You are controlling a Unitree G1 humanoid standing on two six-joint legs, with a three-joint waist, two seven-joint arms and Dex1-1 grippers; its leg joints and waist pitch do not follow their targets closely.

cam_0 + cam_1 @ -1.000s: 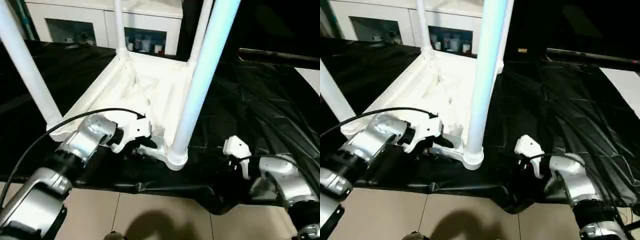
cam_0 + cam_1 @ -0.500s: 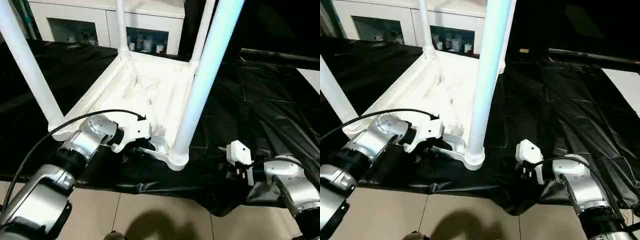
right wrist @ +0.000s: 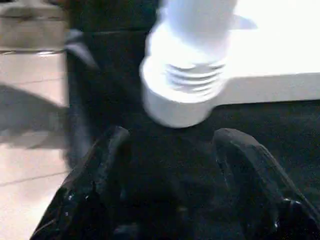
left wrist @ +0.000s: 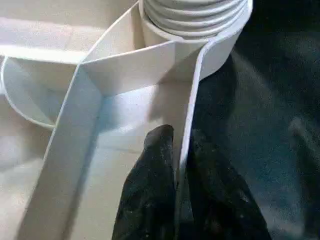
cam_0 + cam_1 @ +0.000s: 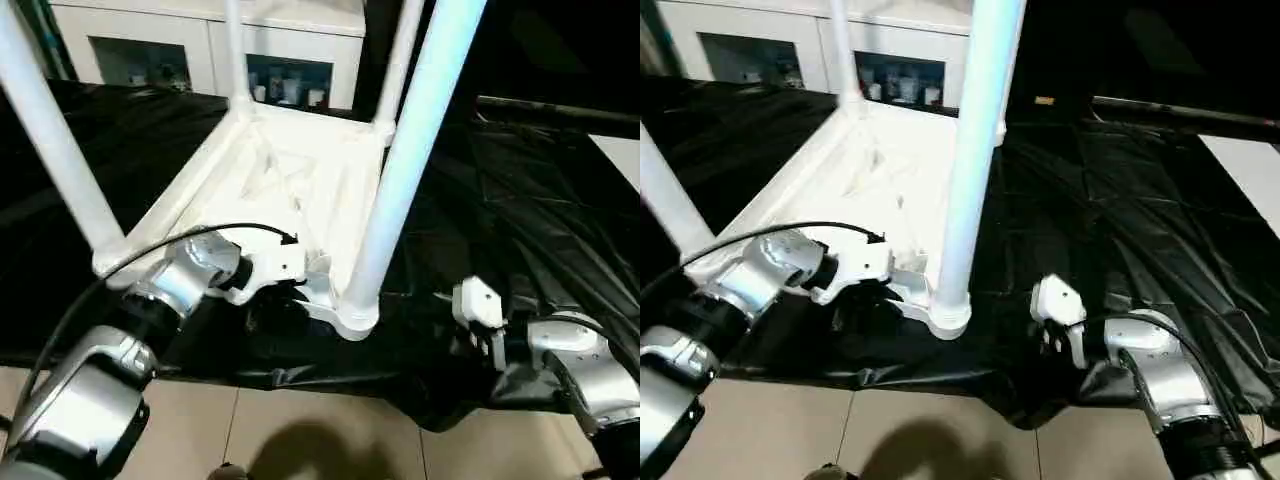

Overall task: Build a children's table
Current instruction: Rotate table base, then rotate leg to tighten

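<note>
Left gripper (image 4: pixel 176 165) jaws pinch children's table (image 5: pixel 290 180) rim wall; right gripper (image 3: pixel 172 165) jaws wide apart, empty.

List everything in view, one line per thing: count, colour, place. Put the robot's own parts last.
children's table: one, white, upside down on the black-draped work table, four legs standing up from its corner sockets
black-draped work table: one, black cover, under and around the children's table
white cabinet: one, white with glass doors, behind the work table, small items on its shelves
floor: beige tiles, in front of the work table
left gripper: one, black fingers pinching the thin rim of the children's table beside the near corner socket
right gripper: one, black fingers spread, empty, facing the near corner socket from short of it
forearms: two, silver, low at either side
</note>
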